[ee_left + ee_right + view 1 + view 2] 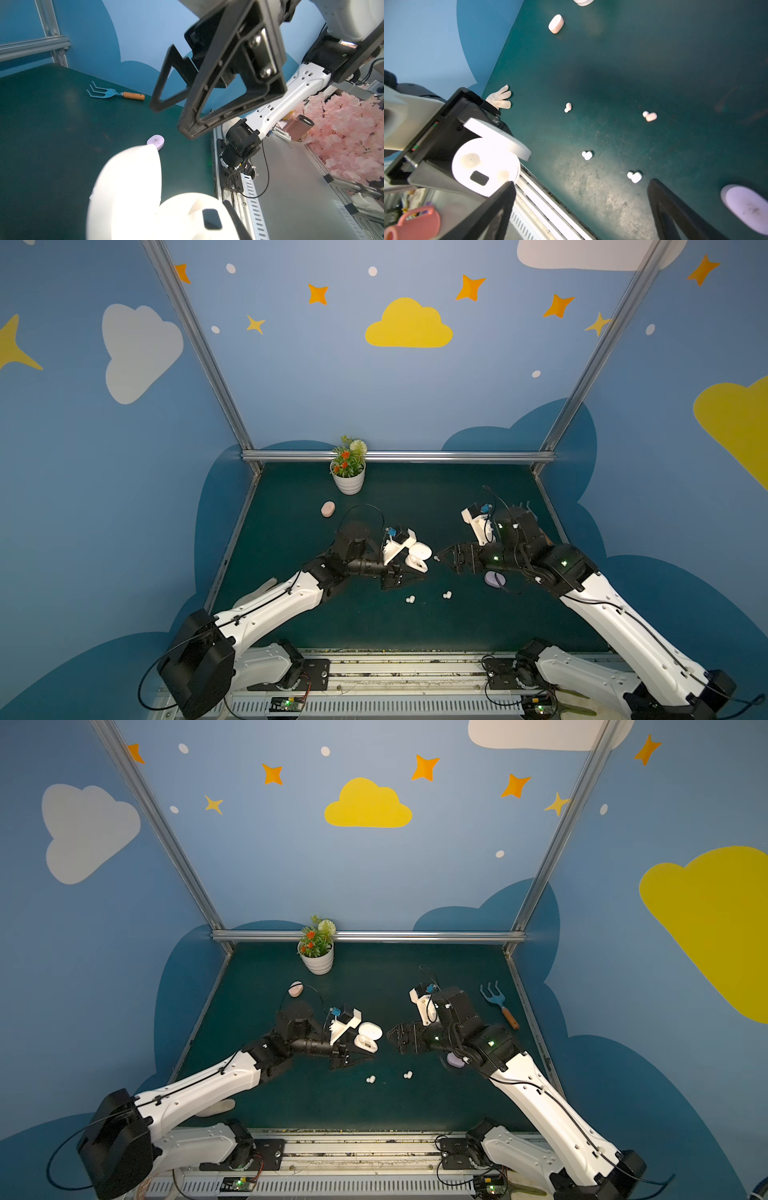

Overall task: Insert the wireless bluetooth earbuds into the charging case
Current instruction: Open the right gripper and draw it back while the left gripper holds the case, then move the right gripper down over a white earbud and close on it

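My left gripper is shut on a white charging case and holds it above the table with its lid swung open. In the right wrist view the charging case shows two shallow hollows and a dark rectangle between them. My right gripper faces it from close by; its jaws stand wide open with nothing between them. Several wireless bluetooth earbuds lie loose on the green table: two whitish earbuds near the front, and farther back a pinkish earbud and a pale earbud.
A lilac case lies shut under my right arm. A pink case lies at the back left, near a potted plant. A blue garden fork lies at the right edge and a glove at the left edge.
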Tool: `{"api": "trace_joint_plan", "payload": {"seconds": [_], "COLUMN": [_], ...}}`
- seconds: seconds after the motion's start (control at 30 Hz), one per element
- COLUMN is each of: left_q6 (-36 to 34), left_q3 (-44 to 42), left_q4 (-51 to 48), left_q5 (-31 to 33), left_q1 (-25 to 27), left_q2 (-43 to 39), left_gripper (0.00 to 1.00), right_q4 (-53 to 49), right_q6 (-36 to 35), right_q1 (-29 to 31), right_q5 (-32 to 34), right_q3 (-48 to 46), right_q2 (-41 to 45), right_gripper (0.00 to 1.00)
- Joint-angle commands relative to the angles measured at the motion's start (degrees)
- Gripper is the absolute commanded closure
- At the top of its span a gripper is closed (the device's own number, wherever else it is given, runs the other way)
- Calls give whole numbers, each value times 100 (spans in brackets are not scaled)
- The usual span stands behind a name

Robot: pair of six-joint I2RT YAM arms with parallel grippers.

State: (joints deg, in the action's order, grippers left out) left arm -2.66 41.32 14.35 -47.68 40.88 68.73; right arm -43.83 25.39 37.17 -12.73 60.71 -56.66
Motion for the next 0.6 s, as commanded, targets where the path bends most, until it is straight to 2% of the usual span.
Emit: {"api": "trace_joint_plan", "payload": {"seconds": [0.0, 0.23, 0.57], "left_q6": [166, 339, 310], "left_q3": [-167, -471, -722], "left_q4": [361, 880, 638], "left_q5": [272, 721, 924], "left_q1": [-15, -14, -15], "left_q2": [-238, -443, -1012], "left_gripper": [85, 85, 84], "right_q4": [-53, 983, 2037], "right_q6": [754, 1340, 1789], "right_q1": [-17, -4, -42], "right_q5": [-70, 25, 60], "right_q3": [-718, -1812, -2605], "right_q2": [48, -282, -1131], "right_gripper": [3, 4, 4]}}
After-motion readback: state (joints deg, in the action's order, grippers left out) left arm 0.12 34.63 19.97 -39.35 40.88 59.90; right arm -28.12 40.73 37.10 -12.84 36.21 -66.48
